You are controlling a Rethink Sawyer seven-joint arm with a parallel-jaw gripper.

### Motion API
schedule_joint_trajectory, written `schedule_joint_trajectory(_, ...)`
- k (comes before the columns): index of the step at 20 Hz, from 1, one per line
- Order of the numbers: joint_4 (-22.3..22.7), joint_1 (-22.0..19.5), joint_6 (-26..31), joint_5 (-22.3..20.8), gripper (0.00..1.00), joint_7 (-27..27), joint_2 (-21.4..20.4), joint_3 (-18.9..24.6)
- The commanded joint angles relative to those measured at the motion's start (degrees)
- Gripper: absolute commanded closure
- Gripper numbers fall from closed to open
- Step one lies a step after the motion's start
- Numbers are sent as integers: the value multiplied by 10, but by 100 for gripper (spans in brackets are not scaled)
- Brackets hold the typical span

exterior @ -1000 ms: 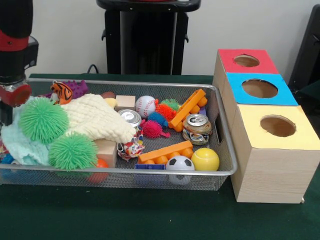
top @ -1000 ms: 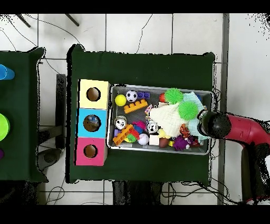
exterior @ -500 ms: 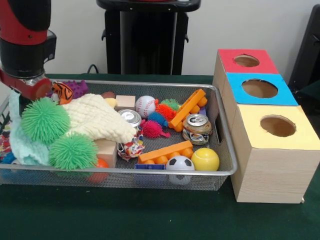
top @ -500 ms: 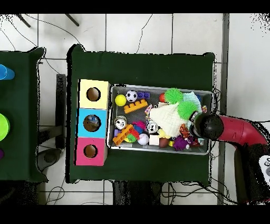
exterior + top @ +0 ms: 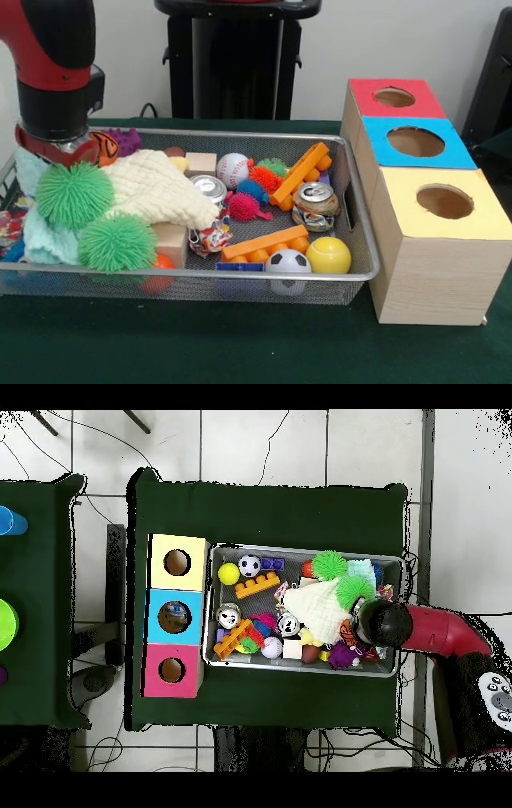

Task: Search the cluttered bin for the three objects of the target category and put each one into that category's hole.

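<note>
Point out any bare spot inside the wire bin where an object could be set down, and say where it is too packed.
Little is bare. The clearest mesh patch lies between the pink spiky ball, the crushed can and the lower orange block. The bin's other end is packed: cream cloth, two green spiky balls, and the arm above them.

I count 2 big green spiky balls [image 5: 74, 194] [image 5: 117, 242], 2 cans [image 5: 210, 189] [image 5: 314, 206], 2 orange bricks [image 5: 300, 175] [image 5: 264, 244], 4 smooth balls [image 5: 233, 169] [image 5: 288, 262] [image 5: 328, 255], and 3 holes [image 5: 394, 97] [image 5: 415, 142] [image 5: 445, 201] at the frame's right.
</note>
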Motion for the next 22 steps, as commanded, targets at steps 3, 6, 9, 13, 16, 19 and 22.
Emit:
schedule_joint_trajectory(3, 11, 54, -121, 19, 100, 110, 131, 1)
schedule_joint_trajectory(6, 11, 58, -153, 34, 100, 119, 155, -6)
schedule_joint_trajectory(9, 23, 45, -178, 62, 100, 114, 176, 11)
schedule_joint_trajectory(13, 88, 1, -181, 141, 100, 114, 173, 85)
schedule_joint_trajectory(16, 131, -9, -203, 198, 100, 142, 161, 123)
schedule_joint_trajectory(19, 164, -25, -268, 246, 100, 172, 169, 170)
schedule_joint_trajectory(22, 174, -18, -328, 280, 100, 203, 175, 188)
